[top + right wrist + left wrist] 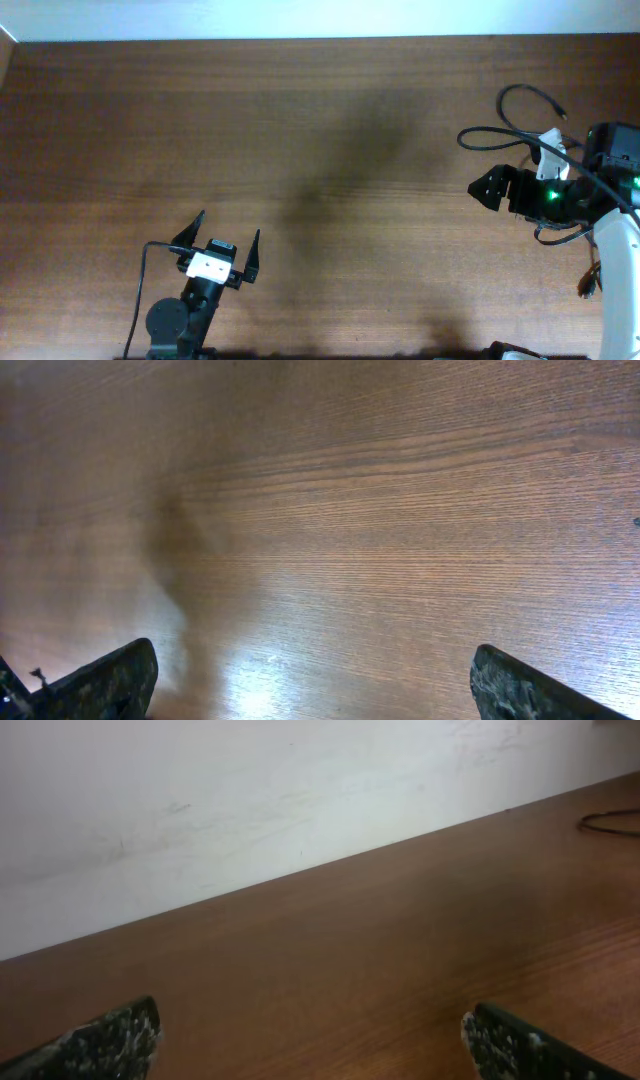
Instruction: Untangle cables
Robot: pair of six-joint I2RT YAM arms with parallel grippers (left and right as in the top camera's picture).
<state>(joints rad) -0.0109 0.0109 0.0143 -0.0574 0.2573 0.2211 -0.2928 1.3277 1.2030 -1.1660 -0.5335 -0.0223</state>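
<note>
Both claws are spread wide and empty: the left claw (229, 225) low over bare counter (300, 120), the right claw (310, 650) near the far right edge. Cables (490, 130) lie in loose black loops beside and under the right arm, apparently crossing. I judge untangling not yet begun; every cord remains to be separated.

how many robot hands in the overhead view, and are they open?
2. Left hand low in the view, left of centre, open. Right hand at far right beside the cables, open. None hidden.
</note>
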